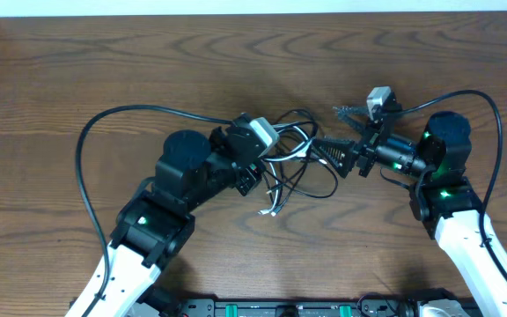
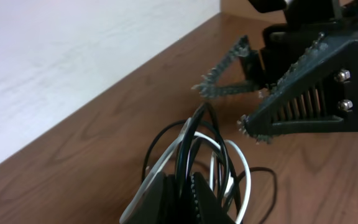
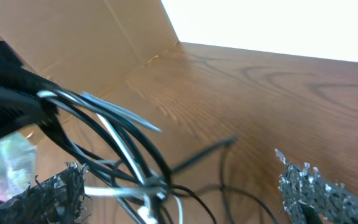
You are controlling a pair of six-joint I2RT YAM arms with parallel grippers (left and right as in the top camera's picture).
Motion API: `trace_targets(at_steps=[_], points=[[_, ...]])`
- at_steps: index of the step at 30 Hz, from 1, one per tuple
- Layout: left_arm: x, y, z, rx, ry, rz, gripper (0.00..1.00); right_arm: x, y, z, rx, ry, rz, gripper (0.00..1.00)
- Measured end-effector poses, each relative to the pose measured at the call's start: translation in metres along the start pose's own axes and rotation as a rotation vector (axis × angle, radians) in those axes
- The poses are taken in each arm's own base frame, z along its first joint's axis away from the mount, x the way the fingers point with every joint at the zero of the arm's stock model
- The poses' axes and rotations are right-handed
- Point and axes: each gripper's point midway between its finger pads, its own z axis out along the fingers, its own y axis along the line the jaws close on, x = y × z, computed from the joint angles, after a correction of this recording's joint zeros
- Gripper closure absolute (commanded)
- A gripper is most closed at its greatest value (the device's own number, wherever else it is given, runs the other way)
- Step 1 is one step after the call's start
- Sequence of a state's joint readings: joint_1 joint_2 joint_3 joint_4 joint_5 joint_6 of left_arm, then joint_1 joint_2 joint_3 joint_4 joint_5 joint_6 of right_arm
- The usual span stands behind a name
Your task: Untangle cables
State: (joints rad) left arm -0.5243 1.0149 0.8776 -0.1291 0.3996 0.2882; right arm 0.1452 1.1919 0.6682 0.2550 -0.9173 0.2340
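Note:
A black cable (image 1: 322, 183) and a white cable (image 1: 275, 202) hang tangled in loops above the table's middle. My left gripper (image 1: 278, 151) is shut on a bunch of black and white strands and lifts them off the table. In the left wrist view the jaws (image 2: 180, 182) pinch the black cable (image 2: 199, 127), with the white cable (image 2: 246, 171) looping beside it. My right gripper (image 1: 326, 129) is open and faces the tangle from the right, its lower finger at the loops. In the right wrist view its fingers (image 3: 179, 171) straddle the black (image 3: 98, 124) and white (image 3: 122, 142) strands without closing.
The wooden table (image 1: 148, 62) runs to a white wall at the back. A cardboard panel (image 3: 92, 37) stands at the table's left end. The thick black arm cable (image 1: 86, 150) arcs left of the left arm. Another (image 1: 487, 101) arcs over the right arm.

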Motion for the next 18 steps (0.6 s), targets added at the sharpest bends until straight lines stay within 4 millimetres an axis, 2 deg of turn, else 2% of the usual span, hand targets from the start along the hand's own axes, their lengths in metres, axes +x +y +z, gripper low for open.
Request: trace_targets(at_steps=[11, 18], points=[[-0.014, -0.023, 0.0, 0.139, -0.067, 0.015, 0.93, -0.001, -0.01, 0.001, 0.065, -0.01, 0.016, 0.01], [-0.015, -0.028, -0.001, 0.168, -0.073, 0.015, 0.93, -0.001, -0.023, 0.0, 0.138, -0.02, 0.025, 0.01]])
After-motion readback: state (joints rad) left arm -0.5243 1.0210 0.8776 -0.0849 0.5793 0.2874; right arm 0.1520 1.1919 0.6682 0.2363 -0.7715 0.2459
